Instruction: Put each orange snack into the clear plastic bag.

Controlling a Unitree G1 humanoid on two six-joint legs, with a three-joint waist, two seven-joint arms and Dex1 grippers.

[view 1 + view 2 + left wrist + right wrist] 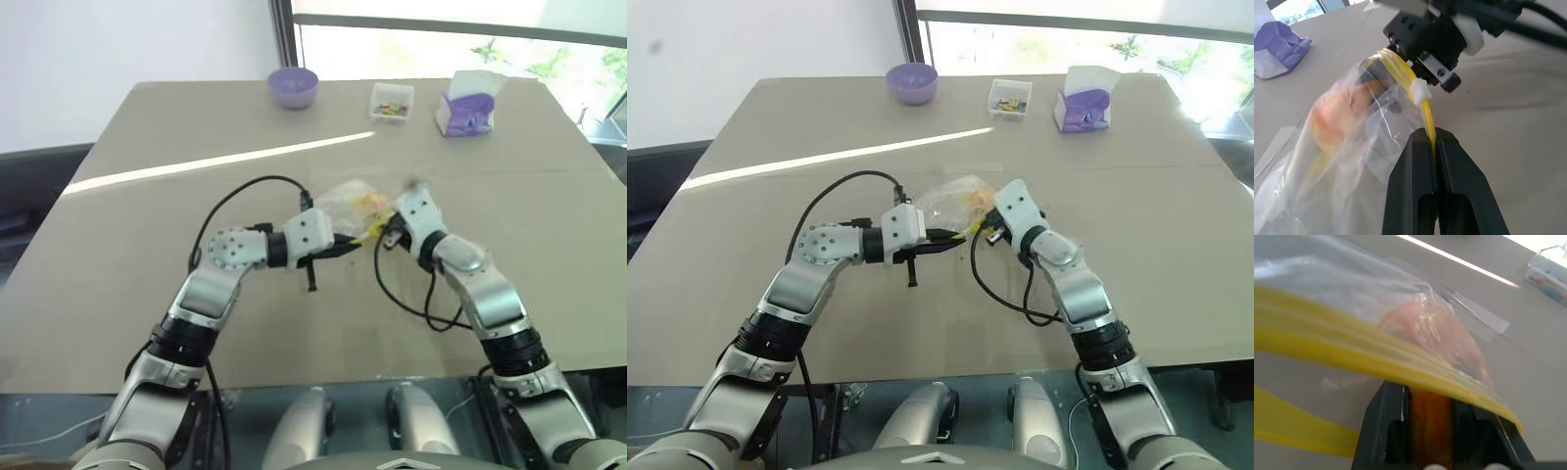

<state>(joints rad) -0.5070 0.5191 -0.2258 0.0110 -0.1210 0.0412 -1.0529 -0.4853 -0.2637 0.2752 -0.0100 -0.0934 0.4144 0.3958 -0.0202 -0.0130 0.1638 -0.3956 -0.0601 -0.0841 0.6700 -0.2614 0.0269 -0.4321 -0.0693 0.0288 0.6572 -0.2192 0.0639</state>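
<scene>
Orange snack (1339,115) inside crinkly clear plastic bag (1327,186)

Orange snack (1337,115): round, golden-orange bun; inside the bag, seen through the film.
Clear plastic bag (1327,166): crinkly, transparent, yellow seal strip; mid-table, mouth edge raised.

A tan table (147,294) crossed by a sunlit stripe stands before a white wall (118,49) and bright window (441,39).
</scene>
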